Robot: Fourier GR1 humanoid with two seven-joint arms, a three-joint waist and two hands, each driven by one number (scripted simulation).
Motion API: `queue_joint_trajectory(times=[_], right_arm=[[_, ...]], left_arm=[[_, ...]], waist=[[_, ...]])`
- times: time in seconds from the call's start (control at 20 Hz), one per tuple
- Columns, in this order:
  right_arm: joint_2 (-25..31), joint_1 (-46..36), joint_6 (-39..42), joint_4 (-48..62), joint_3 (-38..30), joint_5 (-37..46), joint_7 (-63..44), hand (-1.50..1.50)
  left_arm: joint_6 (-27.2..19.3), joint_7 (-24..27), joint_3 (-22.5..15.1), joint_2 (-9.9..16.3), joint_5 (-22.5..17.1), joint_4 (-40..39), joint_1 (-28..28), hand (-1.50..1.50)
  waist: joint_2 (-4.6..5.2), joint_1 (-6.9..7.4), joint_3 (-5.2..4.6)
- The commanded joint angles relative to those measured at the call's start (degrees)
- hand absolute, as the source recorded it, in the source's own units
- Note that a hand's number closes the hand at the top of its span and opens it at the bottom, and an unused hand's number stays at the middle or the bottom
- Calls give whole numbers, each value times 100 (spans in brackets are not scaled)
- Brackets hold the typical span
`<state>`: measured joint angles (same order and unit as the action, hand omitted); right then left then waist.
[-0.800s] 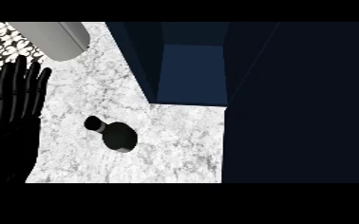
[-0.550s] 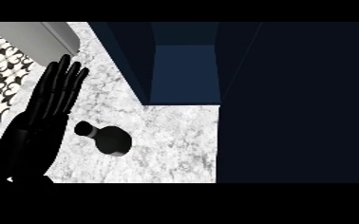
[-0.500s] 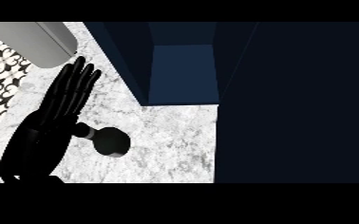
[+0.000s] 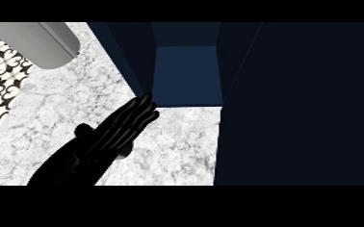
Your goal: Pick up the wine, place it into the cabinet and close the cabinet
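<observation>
The wine bottle [image 4: 125, 153] is black and stands on the white marble counter [image 4: 177, 144]; only a dark edge of its body and its neck tip [image 4: 83, 130] show beside my left hand. My left hand [image 4: 113, 133] comes in from the lower left and lies over the bottle with its fingers straight, open, fingertips reaching the foot of the cabinet. The dark blue cabinet [image 4: 188, 72] stands open at the back of the counter, with its inside showing. My right hand is out of sight.
A wide dark panel [image 4: 292, 101], seemingly the cabinet's door, fills the right side. A grey cylinder [image 4: 44, 43] stands at the upper left. A black and white patterned surface [image 4: 10, 74] lies past the counter's left edge.
My left hand has swept from the far left edge rightward and a little back, and now covers the bottle. The bottle itself has stayed in place.
</observation>
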<state>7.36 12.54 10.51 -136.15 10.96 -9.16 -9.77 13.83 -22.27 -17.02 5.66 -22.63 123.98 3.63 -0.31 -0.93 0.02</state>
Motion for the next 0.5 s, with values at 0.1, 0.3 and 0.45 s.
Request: queue_joint_trajectory(times=[0.1,0.3,0.45], right_arm=[[6,704,-33,-1135,265,-31,-449,-150],[-45,185,-328,-1074,418,10,-1013,-150],[-29,58,-547,-1586,589,136,-1521,-150]], left_arm=[[-567,-980,-536,-138,-42,1049,-189,-150],[-1086,-1802,-759,-160,-91,1832,11,-150],[-1162,-1940,-527,-83,-166,1815,169,-150]], waist=[[6,53,0],[10,90,0],[6,90,-4]])
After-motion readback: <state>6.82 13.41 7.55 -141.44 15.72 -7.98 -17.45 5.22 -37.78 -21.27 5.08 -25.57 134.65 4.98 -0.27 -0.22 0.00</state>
